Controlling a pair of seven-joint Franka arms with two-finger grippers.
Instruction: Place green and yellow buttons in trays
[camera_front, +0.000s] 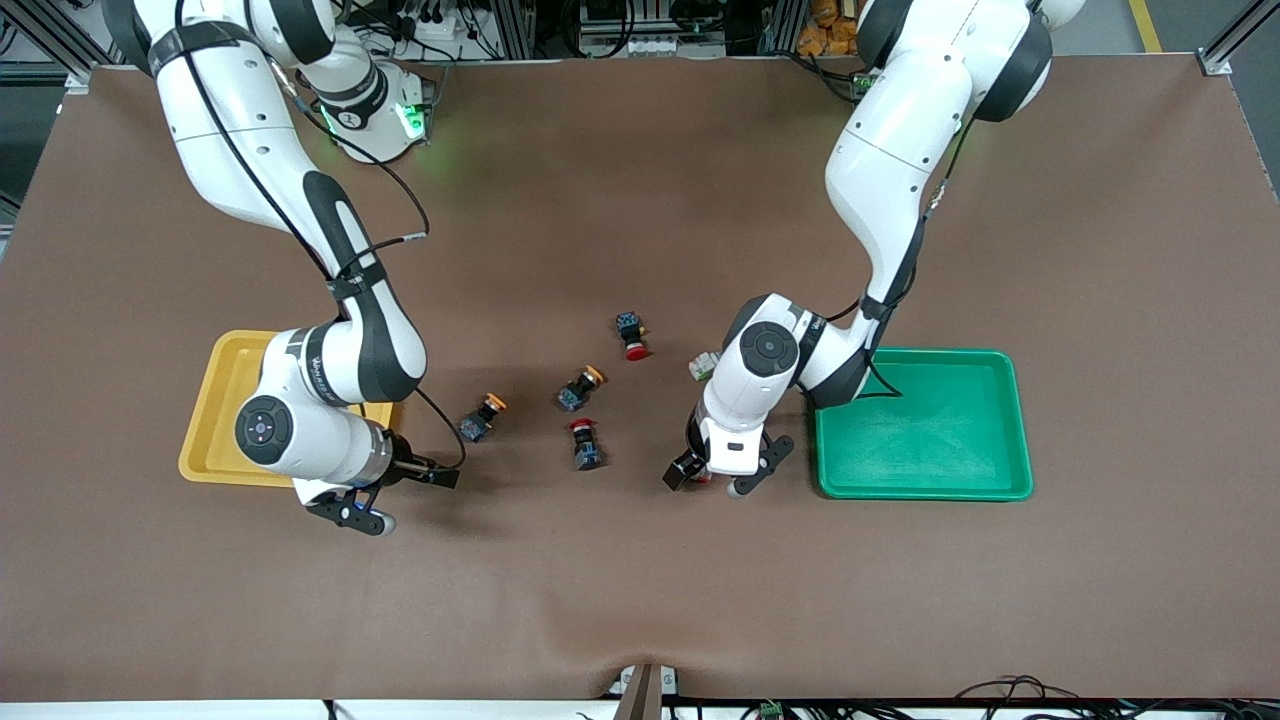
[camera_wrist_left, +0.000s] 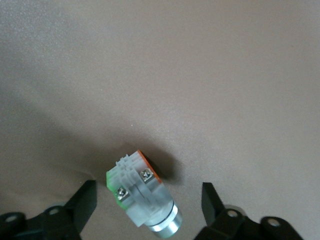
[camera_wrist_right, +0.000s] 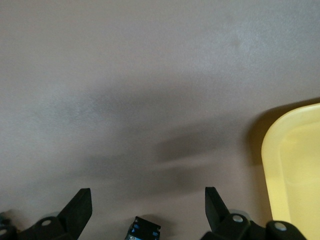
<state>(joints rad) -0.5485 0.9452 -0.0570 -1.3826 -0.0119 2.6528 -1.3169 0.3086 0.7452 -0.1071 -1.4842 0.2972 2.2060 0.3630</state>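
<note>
- The left gripper (camera_front: 715, 478) is down low over the mat just off the green tray (camera_front: 925, 480), at roughly 9 o'clock from the tray's near corner as the front view lies (12 o'clock points to the robot bases). Its fingers are spread wide.
- The left wrist view shows why: a white-grey button (camera_wrist_left: 145, 192) with a greenish tinge lies on its side on the mat between the two spread fingertips (camera_wrist_left: 86, 196), untouched by either. I judge this to be the approach before the squeeze, and the tray is close by for a short carry.
- A second pale green button (camera_front: 704, 365) lies at about 12 o'clock from that gripper, half hidden by the left arm's wrist.
- The right gripper (camera_front: 395, 497) hangs over bare mat at about 4 o'clock from the yellow tray (camera_front: 215, 400), released and holding nothing.
- A dark blue body (camera_wrist_right: 145, 230) peeks in at the edge of the right wrist view (its cap is hidden). It may belong to the nearest yellow-capped button (camera_front: 483, 416), which sits at about 1 o'clock from this gripper.
- The other yellow-capped button (camera_front: 580, 388) lies mid-table, with two red-capped switches near it, one (camera_front: 586, 445) at 6 o'clock and one (camera_front: 631, 335) at 1 o'clock. These two are not part of the job.
- No button shows in the green tray. The right arm covers much of the yellow tray.
</note>
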